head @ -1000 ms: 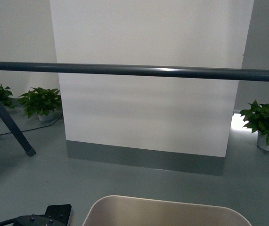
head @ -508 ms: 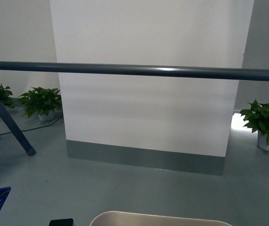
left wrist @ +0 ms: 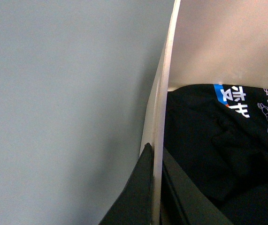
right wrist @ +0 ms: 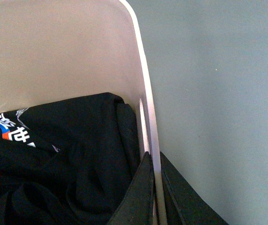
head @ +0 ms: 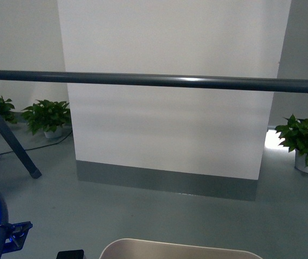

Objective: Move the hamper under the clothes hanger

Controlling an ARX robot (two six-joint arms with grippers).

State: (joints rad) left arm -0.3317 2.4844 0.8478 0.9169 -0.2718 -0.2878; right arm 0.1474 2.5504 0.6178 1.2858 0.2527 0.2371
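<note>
Left gripper (left wrist: 156,197) clamped on the hamper (left wrist: 164,112) wall — one finger each side, black printed garment (left wrist: 218,140) inside the hamper, grey floor (left wrist: 63,108) outside

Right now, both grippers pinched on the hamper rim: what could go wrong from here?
1. The left gripper and right gripper each clamp only the thin rim of the hamper; uneven arm motion could twist the wall or slip a grip.
2. The black clothing sits piled inside and may shift, tilting the load.
3. The clothes hanger bar crosses ahead and its slanted leg stands to the left; pushing off-line could clip it.
</note>
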